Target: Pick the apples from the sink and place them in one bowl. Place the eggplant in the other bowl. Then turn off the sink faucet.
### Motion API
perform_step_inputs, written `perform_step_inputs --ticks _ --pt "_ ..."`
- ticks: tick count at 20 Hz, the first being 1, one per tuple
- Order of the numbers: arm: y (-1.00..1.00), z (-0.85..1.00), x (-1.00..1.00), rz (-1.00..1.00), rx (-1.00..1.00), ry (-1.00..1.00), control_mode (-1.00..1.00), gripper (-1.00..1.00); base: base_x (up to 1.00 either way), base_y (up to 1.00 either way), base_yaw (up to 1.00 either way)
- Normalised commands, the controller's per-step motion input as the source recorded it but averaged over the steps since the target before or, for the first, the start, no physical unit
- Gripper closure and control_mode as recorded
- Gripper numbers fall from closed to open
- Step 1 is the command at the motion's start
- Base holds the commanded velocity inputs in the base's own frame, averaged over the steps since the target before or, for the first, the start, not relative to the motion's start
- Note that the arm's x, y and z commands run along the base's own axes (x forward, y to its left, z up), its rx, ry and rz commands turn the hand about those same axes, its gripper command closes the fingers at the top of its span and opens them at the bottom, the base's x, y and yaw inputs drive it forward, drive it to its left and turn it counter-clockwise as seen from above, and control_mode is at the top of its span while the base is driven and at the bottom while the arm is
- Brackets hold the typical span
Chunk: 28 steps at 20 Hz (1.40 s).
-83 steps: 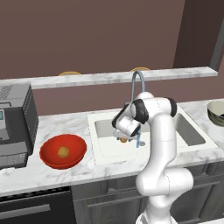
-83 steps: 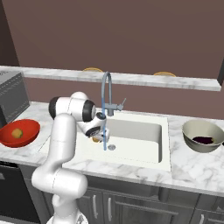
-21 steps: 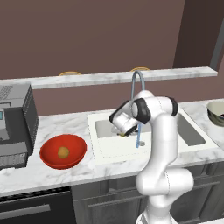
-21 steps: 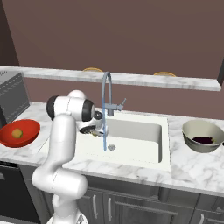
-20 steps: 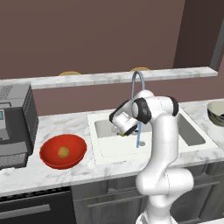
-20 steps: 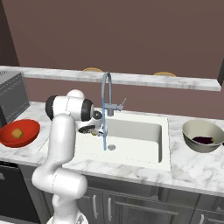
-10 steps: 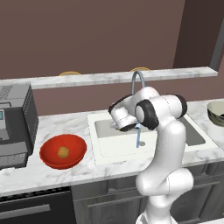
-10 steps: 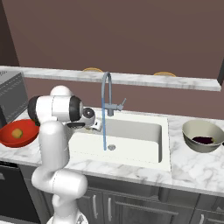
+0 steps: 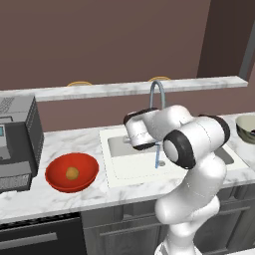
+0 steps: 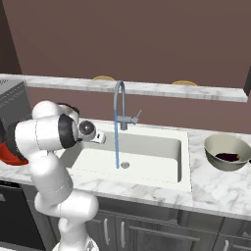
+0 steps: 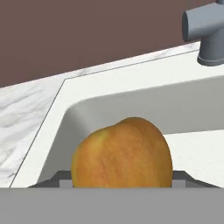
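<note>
Clamped between the fingers of the gripper [image 11: 122,186], a yellow-orange apple [image 11: 122,154] is held above the left end of the sink [image 10: 147,157], whose white rim and inner wall are seen behind it in the hand view. A thin stream of water [image 10: 117,147] is seen falling from the faucet [image 10: 119,105] to the drain. A second apple [image 9: 72,173] lies in the red bowl [image 9: 71,172] on the white marble counter [image 9: 50,194], left of the basin and beside a grey appliance [image 9: 17,142]. The eggplant [image 10: 228,157] is seen inside the greenish-grey bowl [image 10: 227,152] at the right. Behind the counter a marble ledge [image 9: 124,88] runs along a brown wall. Compared with four seconds ago, the hand has been raised out of the basin and swung left toward the sink's edge, with the arm's elbow turned outward.
</note>
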Motion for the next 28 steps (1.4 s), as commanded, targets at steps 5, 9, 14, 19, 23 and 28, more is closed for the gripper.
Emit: perform_step_inputs --ticks 5,9,14,19,23,28 --pt "0.25 0.92 -0.28 0.00 0.00 -0.03 -1.00 1.00 0.00 0.00 0.00" --pt "0.27 0.92 -0.27 0.00 0.00 -0.02 -1.00 1.00 0.00 0.00 0.00" --pt "0.26 0.92 -0.29 0.00 0.00 -0.01 -1.00 1.00 0.00 0.00 0.00" --pt "0.30 0.90 -0.29 0.00 0.00 0.00 -1.00 1.00 0.00 0.00 0.00" --pt "0.28 0.89 -0.28 0.00 0.00 0.00 -1.00 1.00 0.00 0.00 0.00" --pt "0.28 0.90 -0.25 0.00 0.00 0.00 -1.00 1.00 0.00 0.00 0.00"
